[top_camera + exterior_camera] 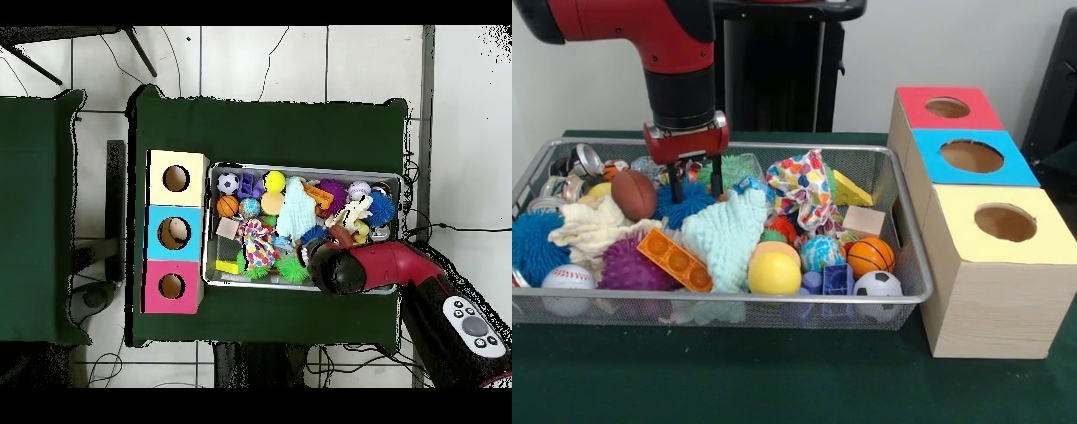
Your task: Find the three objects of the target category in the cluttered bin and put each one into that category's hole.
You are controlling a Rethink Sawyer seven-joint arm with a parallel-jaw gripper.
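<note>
The silver wire mesh bin (733, 299) is full of mixed toys; it also shows in the overhead view (208, 225). My gripper (696, 187) hangs open in the bin's back left part. Its two black fingers (675, 187) stand on either side of a blue spiky ball (689, 203). A cream soft toy (590, 228) lies at the left, and a mint knitted soft piece (724, 237) and a multicoloured fabric piece (799, 185) lie in the middle. An orange-tan plush shows behind the brown football. The round hole (947, 108) in the red-topped box is at the far right, also seen from overhead (171, 286).
The blue-topped box (971, 157) and the yellow-topped box (1002, 225) stand beside the bin's right wall. In the bin lie a brown football (633, 194), an orange brick (675, 261), a yellow ball (774, 272), a basketball (870, 256) and a green fuzzy ball (740, 168).
</note>
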